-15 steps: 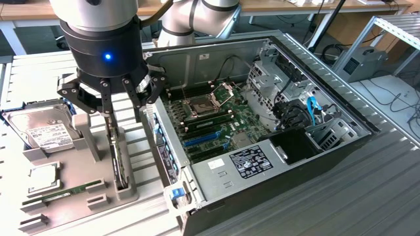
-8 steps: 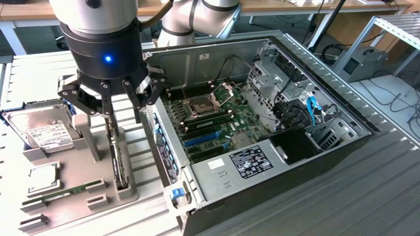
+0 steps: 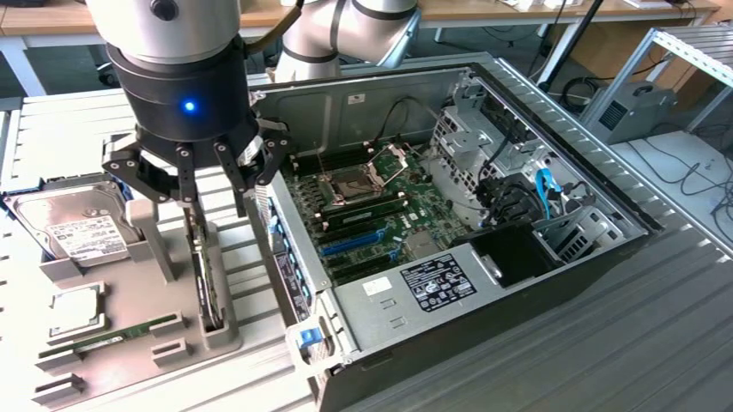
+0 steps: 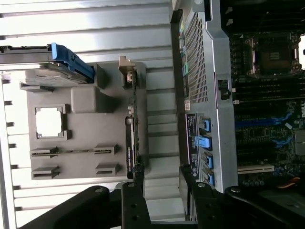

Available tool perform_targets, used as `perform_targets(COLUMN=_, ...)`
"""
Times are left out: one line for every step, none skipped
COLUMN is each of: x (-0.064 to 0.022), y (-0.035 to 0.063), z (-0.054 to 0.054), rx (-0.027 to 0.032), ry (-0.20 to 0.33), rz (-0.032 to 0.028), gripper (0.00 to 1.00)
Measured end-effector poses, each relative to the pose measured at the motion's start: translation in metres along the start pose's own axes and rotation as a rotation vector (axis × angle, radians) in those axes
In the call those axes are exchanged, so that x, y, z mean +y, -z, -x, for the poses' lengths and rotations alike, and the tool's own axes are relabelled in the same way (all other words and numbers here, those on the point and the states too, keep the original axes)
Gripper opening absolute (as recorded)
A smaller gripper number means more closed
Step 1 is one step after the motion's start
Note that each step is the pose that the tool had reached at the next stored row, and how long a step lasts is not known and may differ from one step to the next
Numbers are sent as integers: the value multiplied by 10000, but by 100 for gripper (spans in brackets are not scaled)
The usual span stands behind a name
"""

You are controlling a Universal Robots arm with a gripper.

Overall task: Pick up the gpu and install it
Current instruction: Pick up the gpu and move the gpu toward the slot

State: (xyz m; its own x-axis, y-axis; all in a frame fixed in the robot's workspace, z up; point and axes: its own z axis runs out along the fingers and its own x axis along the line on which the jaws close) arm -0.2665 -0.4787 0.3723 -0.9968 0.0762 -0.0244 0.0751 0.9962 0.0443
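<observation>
Hovering open-jawed above the thin green gpu card (image 3: 206, 283), stood on edge in the grey plastic holder (image 3: 129, 365), the black metal gripper (image 3: 215, 196) is off-centre over its top edge.

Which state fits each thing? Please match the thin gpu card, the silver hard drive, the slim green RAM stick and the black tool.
1 thin flat gpu card
2 silver hard drive with white label
3 slim green RAM stick
4 black tool

A lies flat in the grey holder
B open, above the card
C stands on edge in the grey holder
D at the exterior view's left edge

Pairs: 1-C, 2-D, 3-C, 4-B
</observation>
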Motion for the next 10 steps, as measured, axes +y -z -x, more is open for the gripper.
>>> perform_targets(x=0, y=-3, z=0, rx=0, ry=0, rz=0, gripper=42)
perform_targets(x=0, y=-7, z=0, rx=-1, ry=0, rz=1, gripper=42)
perform_targets(x=0, y=-12, z=0, rx=-1, ry=1, rz=2, gripper=42)
perform_targets(x=-1, y=-15, z=0, rx=-1, ry=0, rz=1, gripper=42)
perform_targets(x=-1, y=-19, z=0, rx=-1, ry=0, rz=1, gripper=42)
perform_targets(x=-1, y=-23, z=0, rx=-1, ry=0, rz=1, gripper=42)
perform_targets(x=-1, y=-27, z=-1, rx=-1, ry=0, rz=1, gripper=42)
perform_targets(x=-1, y=-30, z=-1, rx=0, ry=0, rz=0, gripper=42)
perform_targets(x=-1, y=-33, z=-1, rx=0, ry=0, rz=0, gripper=42)
perform_targets(x=-1, y=-37, z=-1, rx=0, ry=0, rz=0, gripper=42)
